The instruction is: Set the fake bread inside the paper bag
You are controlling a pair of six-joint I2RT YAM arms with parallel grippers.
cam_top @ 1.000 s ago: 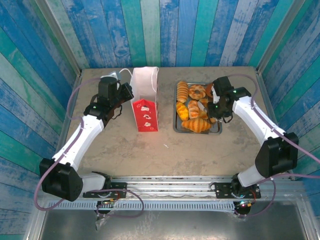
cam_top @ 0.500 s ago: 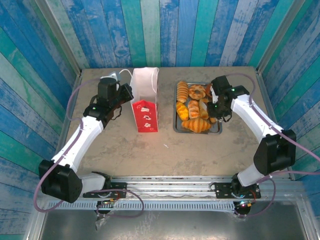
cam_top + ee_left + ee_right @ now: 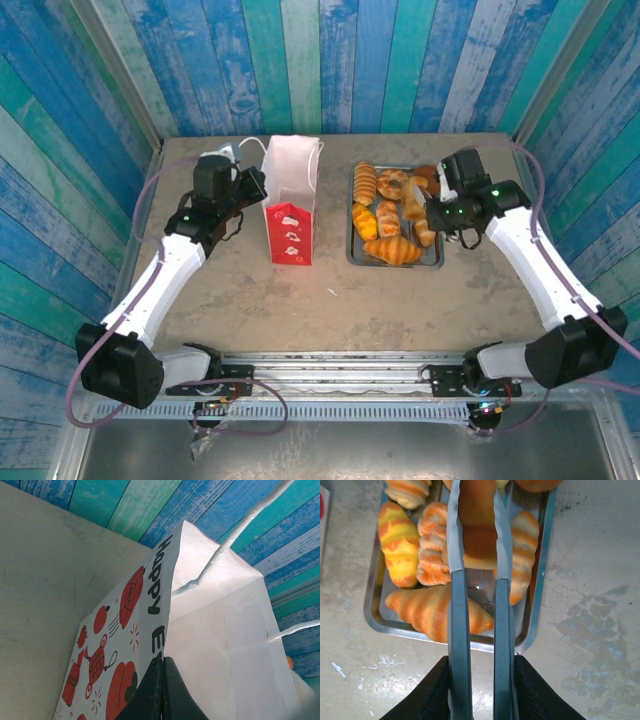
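The paper bag [image 3: 290,205] stands upright left of the tray, white with red prints [image 3: 210,630]. My left gripper [image 3: 250,190] is shut on the bag's top edge [image 3: 163,659]. Metal tongs [image 3: 460,605] sit between the fingers of my right gripper [image 3: 481,660], which is shut on them over the tray's right side [image 3: 440,210]. The tong arms clamp a golden-brown piece of fake bread [image 3: 477,535]. Several more pieces lie in the tray, among them a croissant [image 3: 430,610] at the near edge [image 3: 390,248].
The grey metal tray [image 3: 535,625] lies right of the bag at the table's back [image 3: 395,264]. A white cord handle [image 3: 235,530] arches over the bag's mouth. Blue plank walls close in the table on three sides.
The tong arms have closed on a piece of bread and my right arm has shifted to the right, stretching out. The left gripper and the bag have stayed put.
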